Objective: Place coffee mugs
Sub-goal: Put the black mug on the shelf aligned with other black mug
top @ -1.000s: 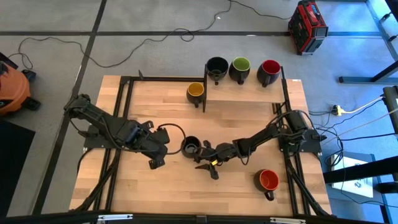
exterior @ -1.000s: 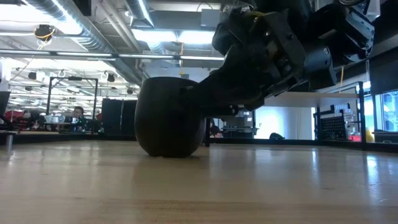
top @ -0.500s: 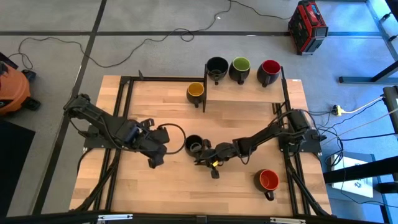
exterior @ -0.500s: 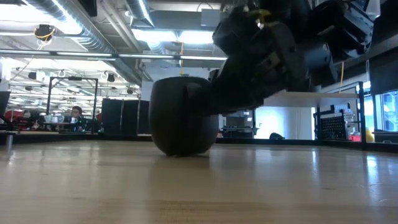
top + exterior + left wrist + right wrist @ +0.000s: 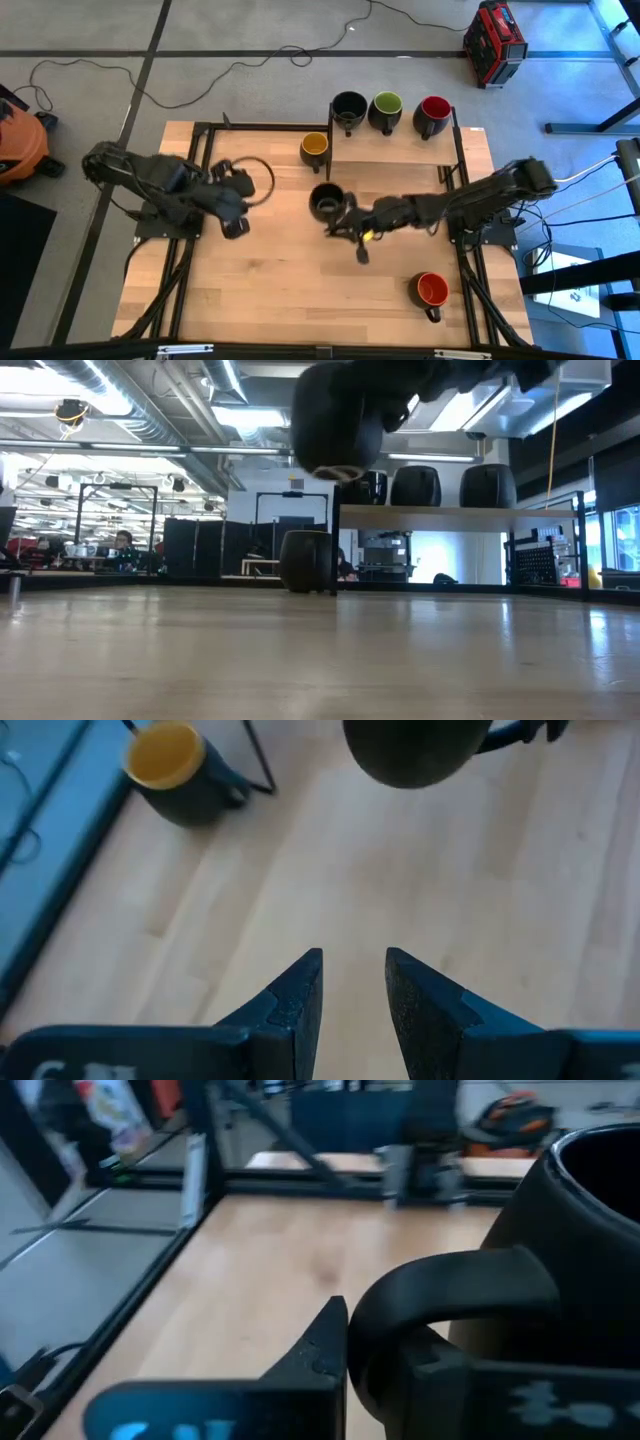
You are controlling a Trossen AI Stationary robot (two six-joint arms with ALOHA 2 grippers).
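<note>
Right gripper (image 5: 345, 222) near frame centre in the high view, clamped on the handle of a black-inside mug (image 5: 325, 202). In the low view that mug (image 5: 335, 418) hangs at the top of the frame, clear of the table (image 5: 320, 660). Right wrist view: handle (image 5: 450, 1295) pinched between the dark fingers (image 5: 320, 1350), mug body at right edge.

Left gripper (image 5: 235, 205) left of centre in the high view, over bare wood, holding nothing; its fingers (image 5: 300, 995) stand slightly apart in the left wrist view.

Yellow-inside mug (image 5: 314, 147) sits on the table just left of the raised shelf (image 5: 390, 148), upper centre. On the shelf, in a row: second black mug (image 5: 348, 108), green-inside mug (image 5: 386, 108), red-inside mug (image 5: 433, 112). Orange-red mug (image 5: 431, 291) stands alone on the table at lower right.
</note>
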